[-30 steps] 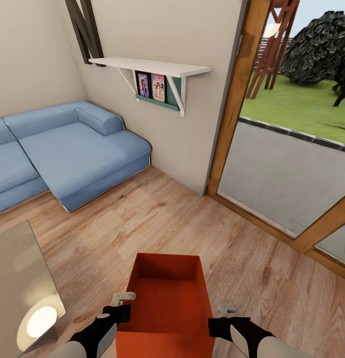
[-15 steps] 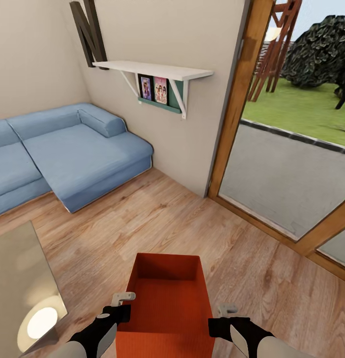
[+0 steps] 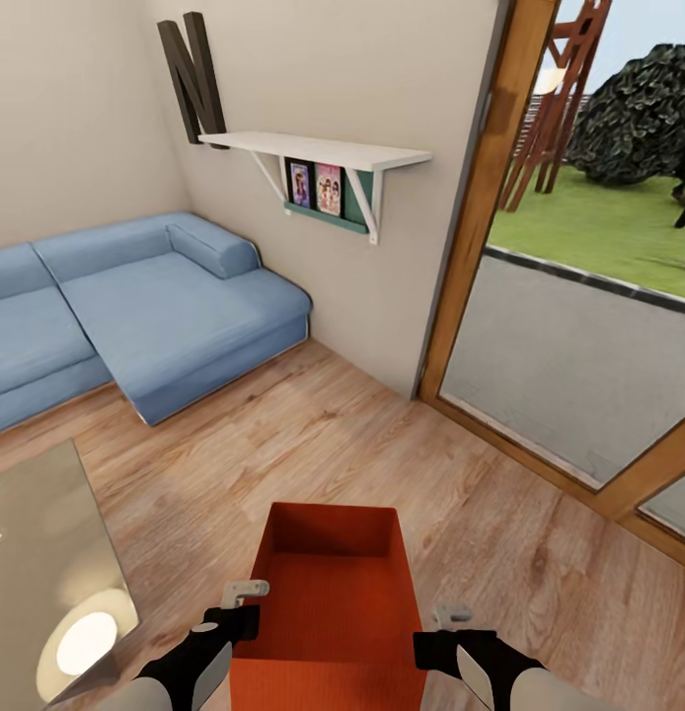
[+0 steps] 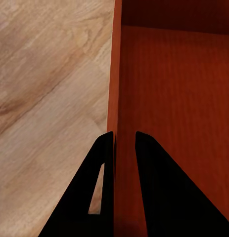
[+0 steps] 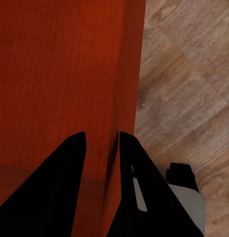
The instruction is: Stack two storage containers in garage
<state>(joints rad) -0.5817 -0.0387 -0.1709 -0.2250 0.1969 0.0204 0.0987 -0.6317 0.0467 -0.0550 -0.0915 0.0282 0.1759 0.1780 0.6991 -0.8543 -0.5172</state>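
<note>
Right now, from the head view, I am carrying one storage container (image 3: 333,602) low in front of the trunk, above the plank floor (image 3: 313,434) of the living room, with the blue sofa (image 3: 145,306) well beyond it and the glass door (image 3: 589,346) off to its far right. My left gripper (image 3: 242,604) pinches the container's left wall and my right gripper (image 3: 433,629) its right wall. To carry it well I judge both arms should stay level and matched while the base drives, so the thin walls neither twist nor slip.

On the left wrist view, the jaws are clamped across the container's wall (image 4: 114,89), one finger inside, one outside.

On the right wrist view, the same holds: the wall (image 5: 131,74) sits between the closed fingers, interior on one side, floor on the other.
</note>
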